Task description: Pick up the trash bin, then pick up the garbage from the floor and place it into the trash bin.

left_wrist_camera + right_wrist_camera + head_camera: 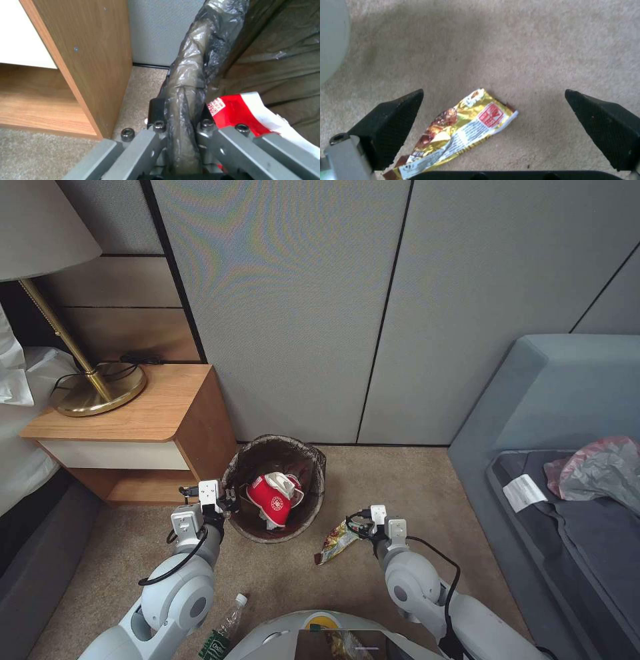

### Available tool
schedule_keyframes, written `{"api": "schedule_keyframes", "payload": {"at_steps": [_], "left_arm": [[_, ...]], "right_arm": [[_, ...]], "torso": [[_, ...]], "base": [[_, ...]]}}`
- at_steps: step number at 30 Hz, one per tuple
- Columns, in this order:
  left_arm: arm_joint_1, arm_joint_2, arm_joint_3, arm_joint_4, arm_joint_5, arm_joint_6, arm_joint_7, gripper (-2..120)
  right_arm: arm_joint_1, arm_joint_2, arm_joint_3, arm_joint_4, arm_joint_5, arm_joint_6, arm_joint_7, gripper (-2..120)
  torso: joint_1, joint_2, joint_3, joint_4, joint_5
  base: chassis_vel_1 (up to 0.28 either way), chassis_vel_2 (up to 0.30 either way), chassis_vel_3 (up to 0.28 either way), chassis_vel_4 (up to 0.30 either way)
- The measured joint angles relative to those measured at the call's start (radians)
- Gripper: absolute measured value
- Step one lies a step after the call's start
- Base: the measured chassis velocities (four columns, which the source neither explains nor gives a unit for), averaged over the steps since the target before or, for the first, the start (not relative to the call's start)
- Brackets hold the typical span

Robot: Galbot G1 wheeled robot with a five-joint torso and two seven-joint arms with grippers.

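The trash bin (315,455), lined with a dark bag, sits by the wall next to the nightstand. Inside lies a red-and-white packet. My left gripper (227,503) is shut on the bin's near-left rim; in the left wrist view the bagged rim (186,82) runs between its jaws, with the packet (240,112) just inside. A gold snack wrapper (337,543), part of the garbage, lies on the carpet to the right of the bin. My right gripper (353,527) hovers open just above it, and the wrapper (463,127) lies nearer one finger (393,120).
A wooden nightstand (140,427) with a brass lamp (100,387) stands close to the bin's left. The nightstand's side panel (93,62) is a few centimetres from my left gripper. A plastic bottle (227,628) lies on the carpet near my base. A grey sofa (567,400) fills the right.
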Motion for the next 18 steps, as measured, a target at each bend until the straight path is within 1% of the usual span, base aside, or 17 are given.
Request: {"api": "schedule_keyframes", "payload": {"at_steps": [5,10,14,17,18], "left_arm": [[0.000,0.000,0.000,0.000,0.000,0.000,0.000,0],[0.000,0.000,0.000,0.000,0.000,0.000,0.000,0],[0.000,0.000,0.000,0.000,0.000,0.000,0.000,0],[0.000,0.000,0.000,0.000,0.000,0.000,0.000,0],[0.000,0.000,0.000,0.000,0.000,0.000,0.000,0]], "right_arm": [[0.008,0.011,-0.014,-0.033,0.005,0.002,-0.025,100],[0.024,0.040,-0.037,-0.081,0.001,0.005,-0.061,100],[0.042,0.069,-0.054,-0.119,-0.002,0.005,-0.073,100],[0.064,0.112,-0.073,-0.163,-0.004,0.003,-0.075,100],[0.064,0.112,-0.073,-0.163,-0.004,0.003,-0.075,100]], "torso": [[0.000,0.000,0.000,0.0000,0.0000],[0.000,0.000,0.000,0.0000,0.0000],[0.000,0.000,0.000,0.0000,-0.0001],[0.000,0.000,0.000,0.0000,-0.0001],[0.000,0.000,0.000,0.0000,-0.0001]], "base": [[0.000,0.000,0.000,0.000],[0.000,0.000,0.000,0.000],[0.000,0.000,0.000,0.000],[0.000,0.000,0.000,0.000],[0.000,0.000,0.000,0.000]]}}
